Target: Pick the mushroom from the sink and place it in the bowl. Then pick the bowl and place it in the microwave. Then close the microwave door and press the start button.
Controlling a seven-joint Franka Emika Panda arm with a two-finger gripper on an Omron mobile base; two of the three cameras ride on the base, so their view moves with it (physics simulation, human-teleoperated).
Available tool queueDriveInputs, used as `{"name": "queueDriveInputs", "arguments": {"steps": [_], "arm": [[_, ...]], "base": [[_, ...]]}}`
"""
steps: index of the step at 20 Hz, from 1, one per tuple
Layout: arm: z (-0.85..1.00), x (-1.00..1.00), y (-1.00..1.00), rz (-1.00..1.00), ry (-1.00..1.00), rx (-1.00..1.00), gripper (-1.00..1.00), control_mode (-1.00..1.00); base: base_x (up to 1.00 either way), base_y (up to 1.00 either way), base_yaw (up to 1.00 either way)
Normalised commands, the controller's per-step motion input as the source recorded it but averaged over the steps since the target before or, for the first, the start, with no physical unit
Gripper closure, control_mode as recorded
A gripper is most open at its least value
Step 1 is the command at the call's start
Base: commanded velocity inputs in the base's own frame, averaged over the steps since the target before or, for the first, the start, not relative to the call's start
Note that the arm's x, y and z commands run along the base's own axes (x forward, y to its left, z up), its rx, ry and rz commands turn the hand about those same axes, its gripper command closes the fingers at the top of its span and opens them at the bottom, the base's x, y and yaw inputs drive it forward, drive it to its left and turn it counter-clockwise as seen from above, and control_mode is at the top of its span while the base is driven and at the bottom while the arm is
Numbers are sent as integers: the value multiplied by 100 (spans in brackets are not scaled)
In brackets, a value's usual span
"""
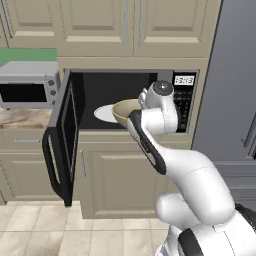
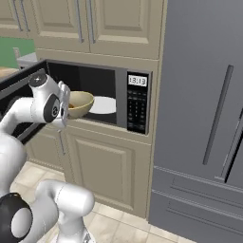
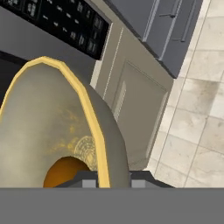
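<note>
My gripper (image 3: 112, 181) is shut on the yellowish rim of the tan-olive bowl (image 3: 48, 122), one finger inside and one outside. The orange-brown mushroom (image 3: 64, 171) lies in the bottom of the bowl. I hold the bowl (image 1: 124, 111) level at the mouth of the open microwave (image 1: 120, 82), just in front of its white turntable plate (image 1: 103, 114). In the right base view the bowl (image 2: 81, 103) hangs over the microwave's front sill beside the plate (image 2: 106, 105). The microwave door (image 1: 63, 134) stands swung wide to the left. The keypad (image 2: 136, 108) is to the right of the opening. The sink is out of view.
A silver toaster oven (image 1: 27, 85) stands on the counter (image 1: 22, 119) left of the door. A tall grey fridge (image 2: 204, 118) flanks the microwave on the right. Beige cabinets (image 1: 125, 177) run below and above, over a tiled floor (image 2: 118, 228).
</note>
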Motion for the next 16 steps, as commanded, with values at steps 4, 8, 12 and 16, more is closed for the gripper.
{"name": "queueDriveInputs", "arguments": {"steps": [4,8,12,16], "arm": [[-3,100,0,-4,20,5,100,-100],[-36,100,0,-1,5,2,100,-100],[-50,100,5,0,0,0,100,-100],[-62,96,6,0,0,0,100,-100]], "base": [[0,0,0],[0,0,0],[0,0,0],[0,0,0]]}}
